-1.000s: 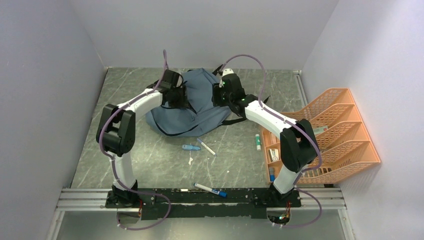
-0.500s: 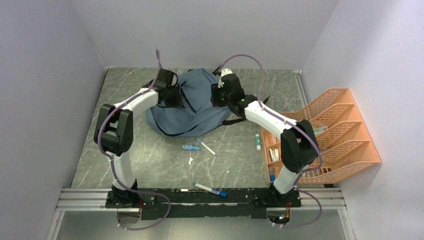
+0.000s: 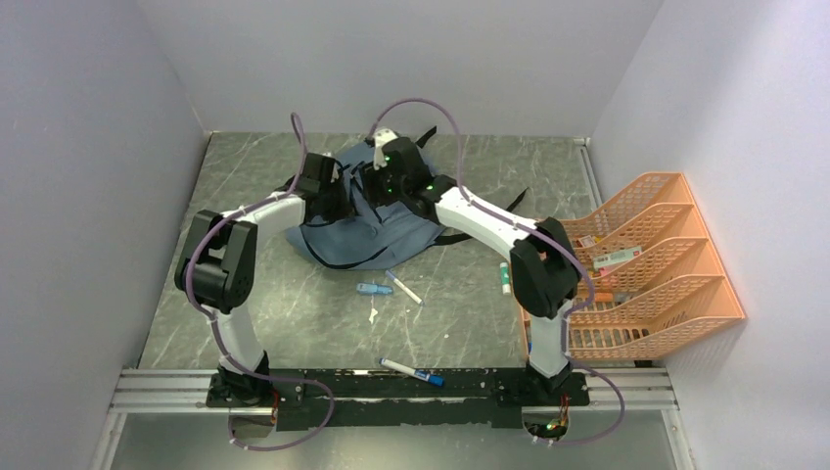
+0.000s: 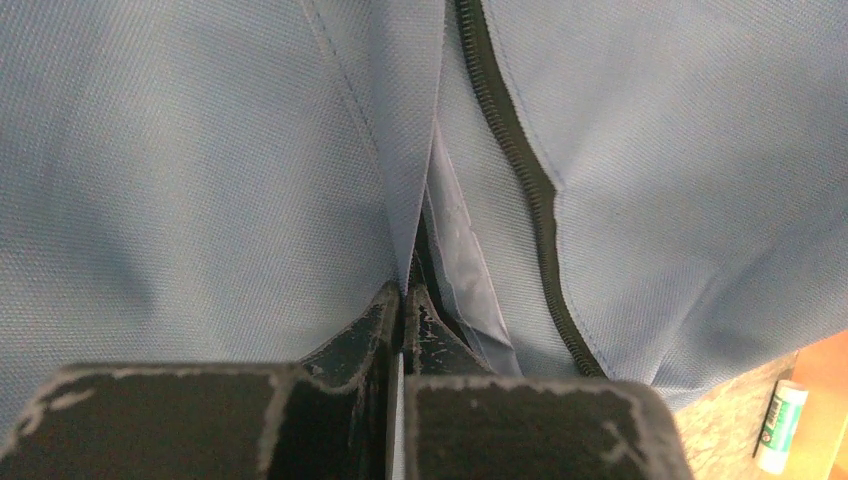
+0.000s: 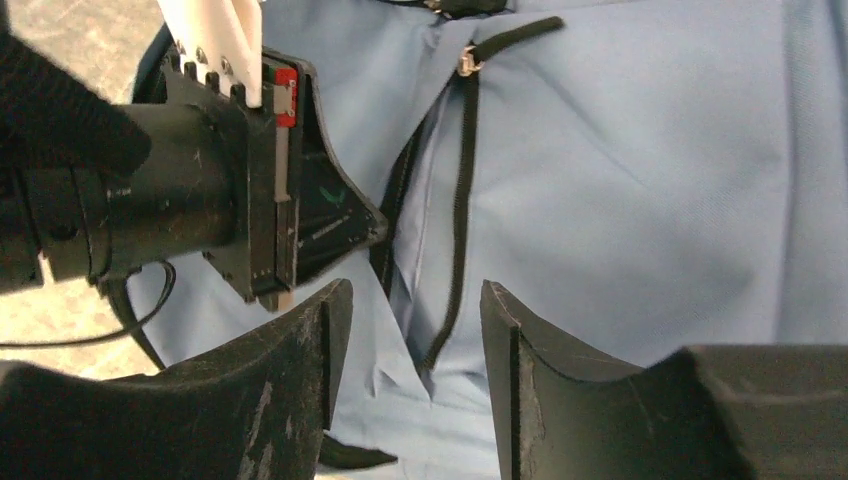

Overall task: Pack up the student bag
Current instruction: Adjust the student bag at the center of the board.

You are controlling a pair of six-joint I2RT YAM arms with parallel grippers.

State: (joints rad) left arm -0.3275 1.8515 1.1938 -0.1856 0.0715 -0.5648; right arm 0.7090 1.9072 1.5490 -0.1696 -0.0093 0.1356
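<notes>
The grey-blue student bag (image 3: 364, 238) lies crumpled at the back middle of the table. My left gripper (image 3: 345, 194) is at its left side, and in the left wrist view it (image 4: 403, 291) is shut on a fold of the bag's fabric (image 4: 200, 150) beside the black zipper (image 4: 522, 165). My right gripper (image 3: 378, 186) hovers just above the bag, close to the left one. Its jaws (image 5: 415, 292) stand open over the zipper track (image 5: 460, 200), with nothing between them. The zipper pull (image 5: 466, 62) sits further up the track.
An orange mesh tray rack (image 3: 658, 257) with small items stands at the right. A glue stick (image 3: 505, 277), a blue item (image 3: 373, 289) and a white pen (image 3: 404, 288) lie in front of the bag. A marker (image 3: 412, 372) lies by the near rail.
My left gripper has closed on the bag's fabric. The right arm has swung left across the bag to end up beside the left gripper, jaws slightly wider.
</notes>
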